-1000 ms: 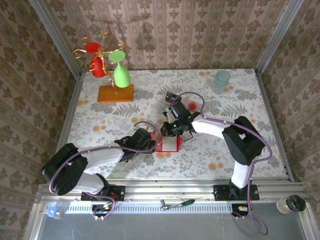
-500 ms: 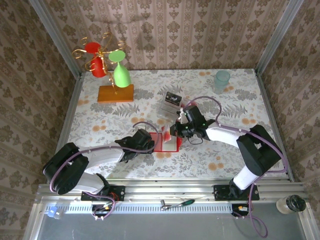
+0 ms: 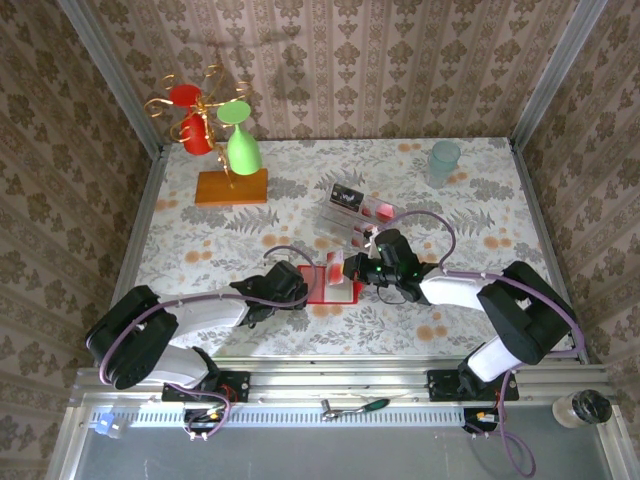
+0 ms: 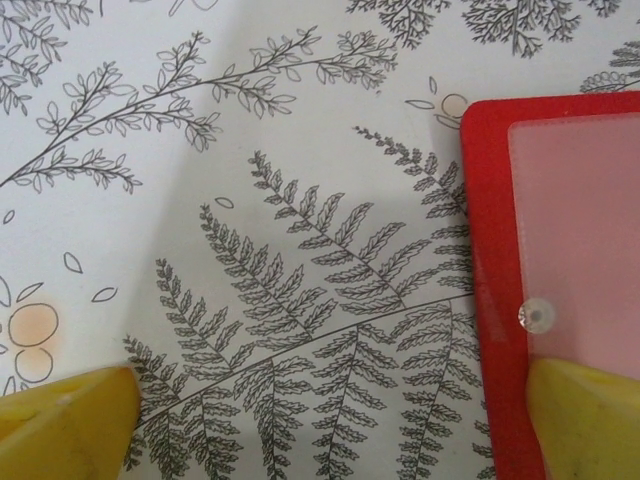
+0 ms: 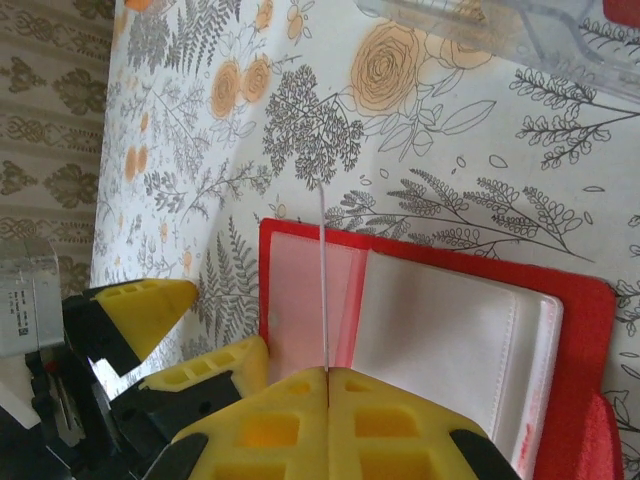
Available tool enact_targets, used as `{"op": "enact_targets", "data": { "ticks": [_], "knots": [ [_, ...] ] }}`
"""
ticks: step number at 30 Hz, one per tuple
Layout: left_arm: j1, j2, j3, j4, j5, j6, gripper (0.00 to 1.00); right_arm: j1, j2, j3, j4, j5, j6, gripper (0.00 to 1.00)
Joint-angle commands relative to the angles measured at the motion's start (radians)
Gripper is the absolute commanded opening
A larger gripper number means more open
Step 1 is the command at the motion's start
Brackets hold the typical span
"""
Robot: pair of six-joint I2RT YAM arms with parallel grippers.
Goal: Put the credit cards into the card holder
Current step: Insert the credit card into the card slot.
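You see the whole table (image 3: 200,230) from above and behind — both wrist cameras look down from close up, sharing the card holder (image 3: 330,290).

Open red card holder (image 5: 450,335) lies flat; card (image 5: 323,270), apparently edge-on, above it.

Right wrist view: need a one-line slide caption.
The right fingers pinch a thin card edge-on over the open red card holder; the open left fingers sit at its edge.
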Motion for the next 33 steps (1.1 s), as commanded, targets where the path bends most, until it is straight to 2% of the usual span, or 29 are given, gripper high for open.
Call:
{"op": "enact_targets", "data": {
  "ticks": [1,33],
  "knots": [
    [-0.009,-0.025,-0.019,-0.034,-0.029,-0.022,1.00,0.015,0.012,-0.018,0.085,0.047,0.033,0.00],
    [-0.010,-0.014,-0.031,-0.022,-0.027,-0.035,1.00,0.048,0.163,-0.083,0.297,0.061,0.124,0.00]
  ]
}}
